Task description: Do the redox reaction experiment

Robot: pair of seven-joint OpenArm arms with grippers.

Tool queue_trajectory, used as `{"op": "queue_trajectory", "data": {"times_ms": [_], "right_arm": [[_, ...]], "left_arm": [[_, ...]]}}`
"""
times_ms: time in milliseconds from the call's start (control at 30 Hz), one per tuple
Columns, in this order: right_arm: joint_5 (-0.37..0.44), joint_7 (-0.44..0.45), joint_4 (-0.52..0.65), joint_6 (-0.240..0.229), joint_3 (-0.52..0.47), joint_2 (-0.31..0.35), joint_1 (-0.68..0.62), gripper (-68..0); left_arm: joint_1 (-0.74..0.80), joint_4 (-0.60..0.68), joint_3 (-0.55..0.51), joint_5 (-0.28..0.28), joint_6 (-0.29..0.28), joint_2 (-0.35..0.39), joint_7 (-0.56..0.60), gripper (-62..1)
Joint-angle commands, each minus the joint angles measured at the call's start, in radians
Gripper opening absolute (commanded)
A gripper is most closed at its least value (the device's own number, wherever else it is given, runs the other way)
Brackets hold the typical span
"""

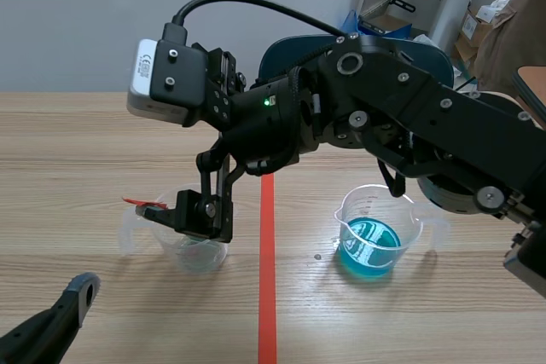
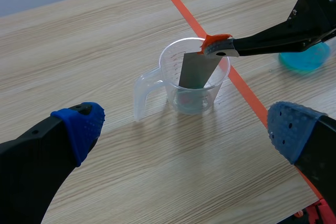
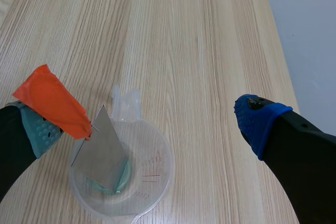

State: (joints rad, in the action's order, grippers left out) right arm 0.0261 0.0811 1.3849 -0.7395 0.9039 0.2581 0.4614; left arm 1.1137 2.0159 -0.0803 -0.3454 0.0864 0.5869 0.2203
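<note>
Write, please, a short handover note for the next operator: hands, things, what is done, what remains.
Left hand: open, empty, low before the clear cup.
Right hand: open, across the tape line, above that cup; one fingertip appears to touch the grey metal plate at its top corner.
Plate: tilted inside the clear cup.
Blue liquid: in the second cup, on the other side of the tape, no hand at it.
Done: plate placed. Left, probably: bring blue liquid and plate together, observe.

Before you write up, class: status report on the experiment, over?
Left hand open, right hand open. Metal sheet leaning inside clear beaker. Blue-liquid beaker stands apart.
</note>
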Motion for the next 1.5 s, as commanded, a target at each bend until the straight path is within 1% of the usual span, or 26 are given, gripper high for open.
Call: {"op": "queue_trajectory", "data": {"times_ms": [0,133,200,300,400,500,600,667,700,800,833,867,967,1033,1100,1200,1333,1467], "right_arm": [[0.010,0.011,0.010,-0.006,-0.005,-0.003,0.011,0.4],[0.010,-0.004,0.010,-0.006,-0.005,-0.003,-0.013,0.4],[0.010,-0.008,0.010,-0.006,-0.005,-0.003,-0.030,0.4],[0.010,-0.012,0.010,-0.006,-0.005,-0.002,-0.056,0.4],[0.002,-0.018,0.010,-0.006,-0.005,0.000,-0.086,0.4],[0.003,-0.026,0.010,-0.006,-0.005,0.008,-0.117,0.4],[0.004,-0.011,0.011,-0.006,-0.005,0.026,-0.146,0.4],[0.008,0.017,0.018,-0.006,-0.005,0.048,-0.164,0.4],[0.012,0.030,0.029,-0.006,-0.005,0.063,-0.174,0.4],[0.017,0.073,0.089,-0.006,-0.006,0.125,-0.213,0.4],[0.033,0.081,0.114,-0.006,-0.006,0.150,-0.226,0.4],[0.053,0.090,0.143,0.000,-0.006,0.178,-0.240,0.4],[0.127,0.110,0.231,0.046,-0.026,0.267,-0.288,0.4],[0.187,0.114,0.286,0.074,-0.060,0.320,-0.332,0.4],[0.241,0.119,0.333,0.103,-0.108,0.369,-0.381,0.4],[0.319,0.138,0.395,0.142,-0.211,0.427,-0.468,0.4],[0.408,0.150,0.457,0.151,-0.397,0.473,-0.603,0.4],[0.476,0.151,0.483,0.157,-0.600,0.481,-0.740,0.4]], "left_arm": [[-0.003,0.026,-0.002,-0.002,0.005,-0.010,0.014,1.4],[-0.003,0.026,-0.003,0.003,0.005,-0.010,0.015,1.4],[-0.003,0.026,-0.003,0.021,0.005,-0.010,0.015,1.4],[-0.023,0.026,-0.002,0.033,0.004,-0.014,0.007,1.4],[-0.076,0.026,-0.003,0.089,-0.013,-0.041,-0.035,1.4],[-0.145,0.026,-0.003,0.153,-0.061,-0.078,-0.101,1.4],[-0.210,0.026,-0.003,0.179,-0.139,-0.108,-0.145,1.4],[-0.248,0.026,-0.003,0.187,-0.189,-0.126,-0.169,1.4],[-0.264,0.026,-0.003,0.187,-0.203,-0.134,-0.177,1.4],[-0.299,0.026,-0.020,0.198,-0.258,-0.165,-0.190,1.4],[-0.304,0.026,-0.032,0.201,-0.271,-0.176,-0.195,1.4],[-0.310,0.026,-0.045,0.201,-0.285,-0.187,-0.196,1.4],[-0.319,0.026,-0.087,0.201,-0.306,-0.211,-0.200,1.4],[-0.319,0.026,-0.106,0.199,-0.319,-0.216,-0.204,1.4],[-0.319,0.026,-0.114,0.197,-0.319,-0.222,-0.211,1.4],[-0.319,0.026,-0.118,0.197,-0.320,-0.224,-0.211,1.4],[-0.319,0.026,-0.118,0.198,-0.319,-0.223,-0.211,1.4],[-0.319,0.026,-0.118,0.192,-0.318,-0.223,-0.211,1.4]]}}
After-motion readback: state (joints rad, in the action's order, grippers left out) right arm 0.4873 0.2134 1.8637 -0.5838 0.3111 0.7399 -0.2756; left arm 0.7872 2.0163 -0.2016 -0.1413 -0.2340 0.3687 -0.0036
